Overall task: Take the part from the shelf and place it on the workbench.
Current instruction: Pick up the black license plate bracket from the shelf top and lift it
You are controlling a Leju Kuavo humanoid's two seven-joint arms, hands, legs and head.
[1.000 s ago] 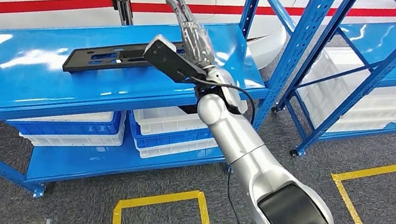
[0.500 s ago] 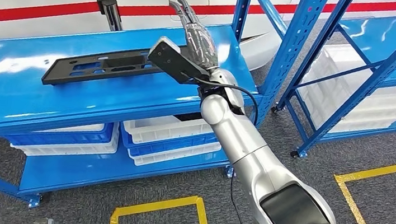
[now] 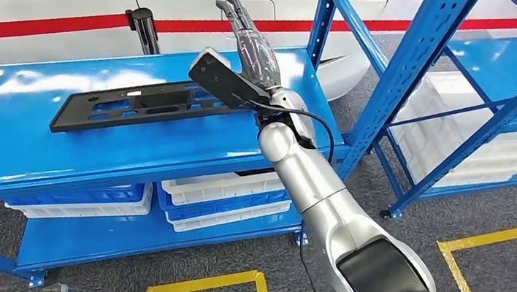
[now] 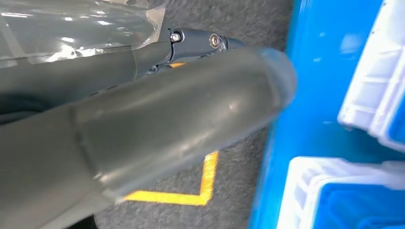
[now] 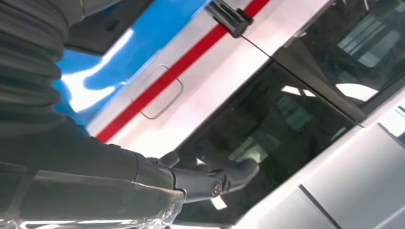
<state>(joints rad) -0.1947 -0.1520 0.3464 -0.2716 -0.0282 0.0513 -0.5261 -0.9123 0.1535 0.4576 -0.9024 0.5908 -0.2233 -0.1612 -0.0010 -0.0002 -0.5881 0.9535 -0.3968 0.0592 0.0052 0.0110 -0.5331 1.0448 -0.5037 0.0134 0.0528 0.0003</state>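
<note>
Blue shelf (image 3: 35, 143), with long black part (image 3: 135, 103) lying flat on its top board, not yet lifted. Right hand (image 3: 252, 46) above part's near end, fingers straight, holding nothing. Grasp, carrying and placing on workbench all remaining.

Grey carpet floor (image 3: 243, 251) with yellow tape squares (image 3: 204, 285). Glossy blue metal shelving (image 3: 414, 75) catching bright overhead glare, white and blue crates (image 3: 224, 195) stacked on the lower level. White car with a red stripe (image 3: 49, 19) parked right behind.
</note>
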